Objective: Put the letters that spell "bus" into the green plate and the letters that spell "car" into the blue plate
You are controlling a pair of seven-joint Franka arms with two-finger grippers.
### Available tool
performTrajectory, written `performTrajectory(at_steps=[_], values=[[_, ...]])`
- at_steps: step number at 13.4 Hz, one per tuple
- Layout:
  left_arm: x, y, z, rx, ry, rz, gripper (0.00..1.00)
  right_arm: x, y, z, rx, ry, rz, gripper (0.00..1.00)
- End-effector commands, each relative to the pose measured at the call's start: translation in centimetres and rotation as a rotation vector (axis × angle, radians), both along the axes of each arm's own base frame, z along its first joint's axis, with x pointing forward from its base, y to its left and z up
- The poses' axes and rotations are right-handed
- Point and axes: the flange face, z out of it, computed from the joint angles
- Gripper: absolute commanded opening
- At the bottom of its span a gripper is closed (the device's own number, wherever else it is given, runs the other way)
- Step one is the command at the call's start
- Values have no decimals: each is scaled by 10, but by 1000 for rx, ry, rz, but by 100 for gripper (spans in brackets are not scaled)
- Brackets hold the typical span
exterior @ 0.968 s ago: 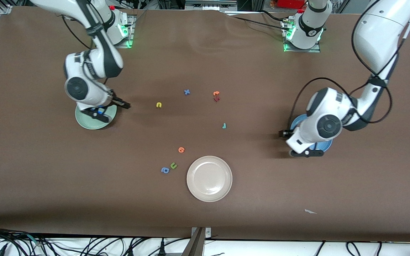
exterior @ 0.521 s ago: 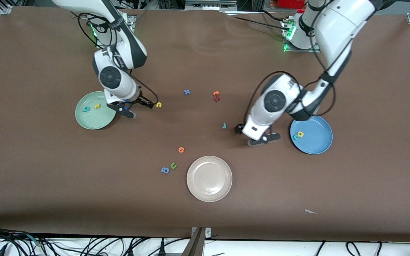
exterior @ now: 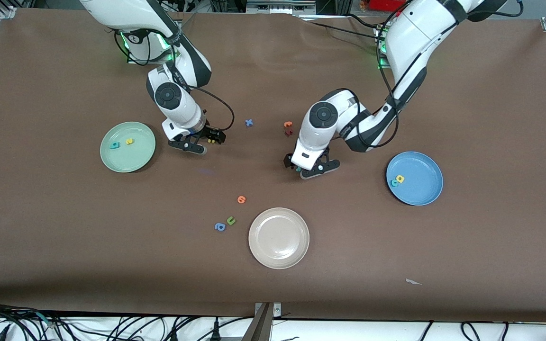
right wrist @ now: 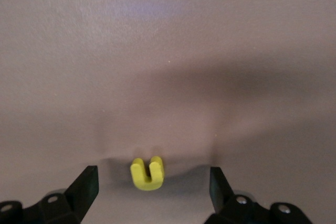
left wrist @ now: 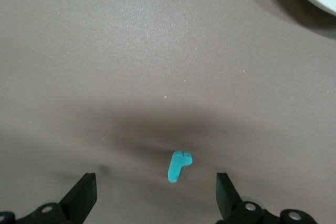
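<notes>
Yellow "u" (right wrist: pixel 147 173) between right gripper's (right wrist: pixel 149 182) spread fingers, teal "r" (left wrist: pixel 179 165) between left gripper's (left wrist: pixel 156 190) (also spread)

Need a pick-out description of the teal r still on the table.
Start at the blue plate, then go toward the table's middle to the left gripper, open and low over the table. The teal "r" lies between its fingers, the only teal letter outside a plate.

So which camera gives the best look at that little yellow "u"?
The right wrist view: the yellow "u" lies plain on the table between the open right gripper. In the front view that gripper mostly hides it. The left wrist view doesn't show it.
</notes>
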Motion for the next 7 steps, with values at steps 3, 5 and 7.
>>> performTrajectory(at_steps=[3,5,7], values=[[-8,-16,-15,7,-21,11,90,-5,-4,-2,8,-16,54,75],[-4,-20,-18,1,-20,26,82,-5,-5,-2,7,-14,54,63],[-5,-23,-18,1,-21,21,68,-5,-5,-2,7,-14,54,44]])
